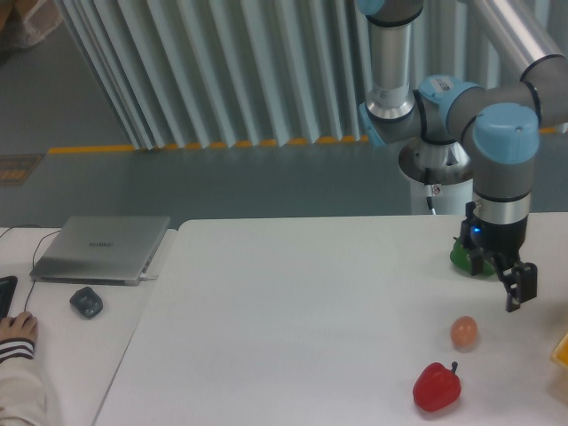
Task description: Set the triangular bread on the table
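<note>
The triangular bread [561, 350] shows only as a yellow-orange corner at the right edge of the frame, lying on the white table [293, 311]. My gripper [515, 291] hangs well above the table, to the left of the bread and higher in the picture, clearly apart from it. Its dark fingers [519, 286] point down and look open with nothing between them.
A green pepper [458, 256] sits mostly hidden behind the gripper's wrist. A small tan egg-like ball [463, 332] and a red pepper [437, 385] lie left of the bread. A grey laptop [102, 248], a mouse [86, 302] and a person's hand [18, 330] are on the left desk.
</note>
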